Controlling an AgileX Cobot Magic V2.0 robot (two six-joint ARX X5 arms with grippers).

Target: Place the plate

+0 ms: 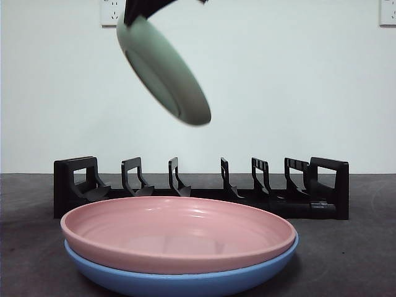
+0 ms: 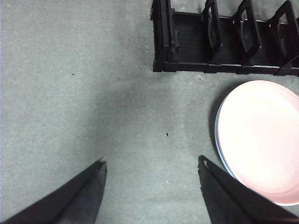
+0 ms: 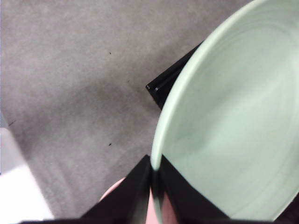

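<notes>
My right gripper (image 3: 153,173) is shut on the rim of a pale green plate (image 3: 233,121). In the front view the green plate (image 1: 164,68) hangs tilted, high above the left half of the black slotted rack (image 1: 198,189), held from the top edge by that gripper (image 1: 139,11). A pink plate (image 1: 179,232) sits stacked on a blue plate (image 1: 179,281) in front of the rack. My left gripper (image 2: 152,163) is open and empty over bare table, with the pink plate (image 2: 261,140) and the rack's end (image 2: 224,39) beside it.
The grey table (image 1: 346,260) runs around the rack and the stacked plates. A white wall with power sockets (image 1: 111,12) stands behind. In the right wrist view one corner of the rack (image 3: 168,84) shows past the green plate's rim.
</notes>
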